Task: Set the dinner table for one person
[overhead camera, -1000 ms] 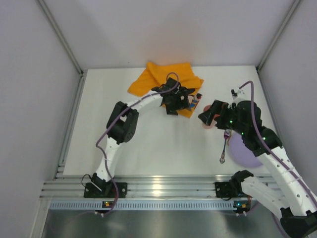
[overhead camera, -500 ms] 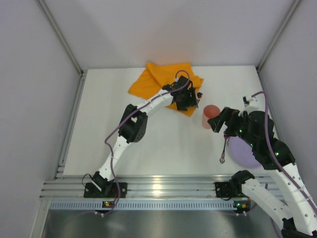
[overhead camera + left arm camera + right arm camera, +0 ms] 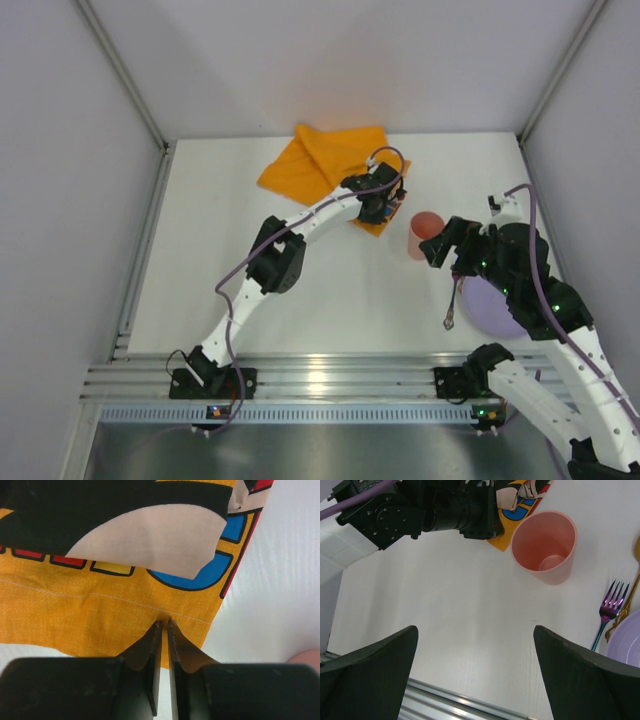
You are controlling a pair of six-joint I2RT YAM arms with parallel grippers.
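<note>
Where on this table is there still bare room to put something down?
The widest bare patch of the dinner table lies between its left edge and the left arm, nearer than the orange placemat. Another lies between that arm and the fork. It is crowded on the right: pink cup, fork, purple plate, right arm.

A robot lab cell. Plain grey panels (image 3: 340, 60) box in a white table (image 3: 300, 300), with arms (image 3: 275, 262) bolted to an aluminium rail (image 3: 330, 380).

One each: dinner table (image 3: 330, 295), placemat (image 3: 312, 162), cup (image 3: 425, 236), fork (image 3: 455, 298), plate (image 3: 488, 308).
</note>
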